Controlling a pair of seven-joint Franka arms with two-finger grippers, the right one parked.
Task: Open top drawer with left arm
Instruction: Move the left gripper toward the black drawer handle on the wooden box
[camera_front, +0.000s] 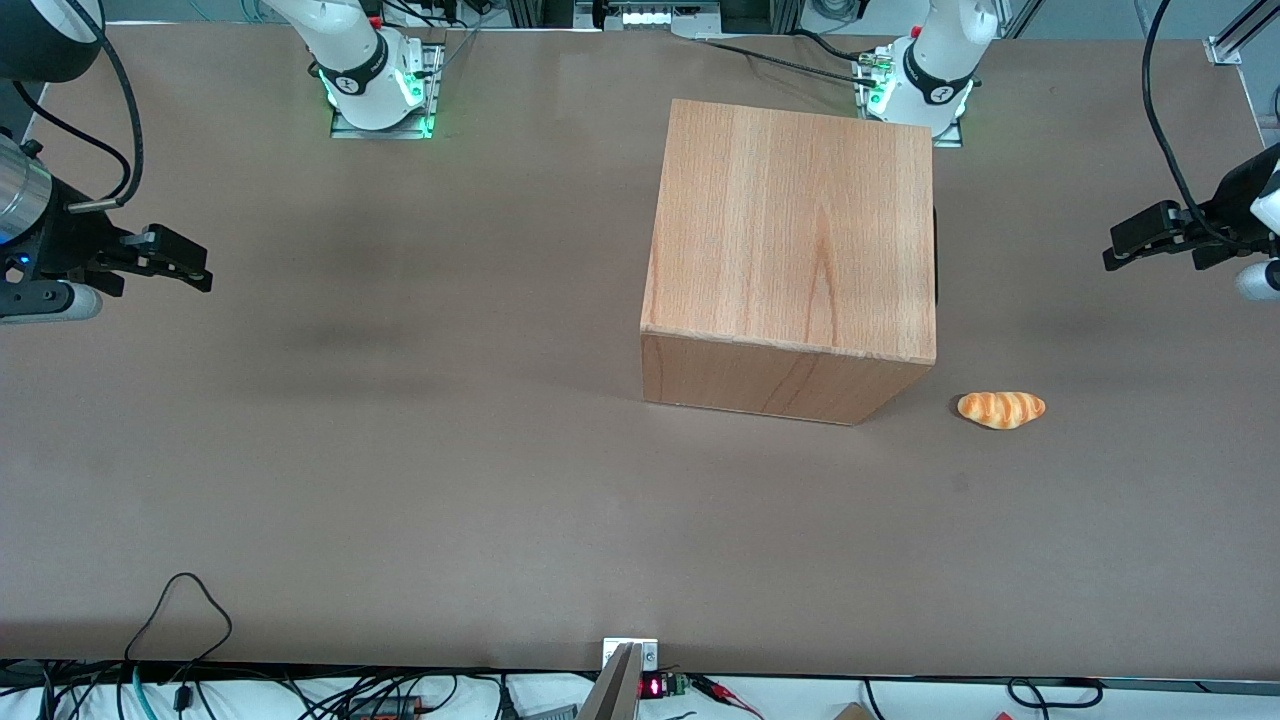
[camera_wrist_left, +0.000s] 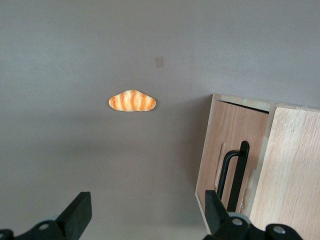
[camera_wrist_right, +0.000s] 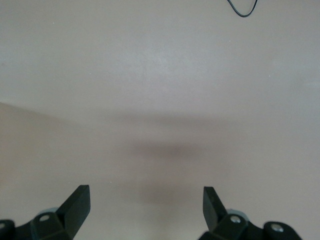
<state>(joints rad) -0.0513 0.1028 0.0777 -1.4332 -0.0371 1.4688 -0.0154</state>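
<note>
Starting at the wooden cabinet standing on the brown surface: might slide or turn if pulled too hard or at a slant, since nothing seems to hold it down. Might also get bumped on its top edge by a gripper coming in too high. Then the top drawer, shut in the cabinet's front, just under the cabinet's top, facing the working arm's end of the surface. Has a thin black handle, so easy to miss, or to grab only by the tip and slip off. Could grab at the lower drawer by mistake too, as both sit close together in the cabinet's front. Next, a little bread roll lying near the cabinet's front corner, nearer the front camera than the cabinet. Might get knocked away by a low swing of the left arm. Last, the gripper, up in the air, well apart from the cabinet, out in front of the drawer. Spread wide, holding nothing. Pointing down at the surface, not yet touching the handle. Lots of bare room to cross before any grab, so best to line up with the handle first.
</note>
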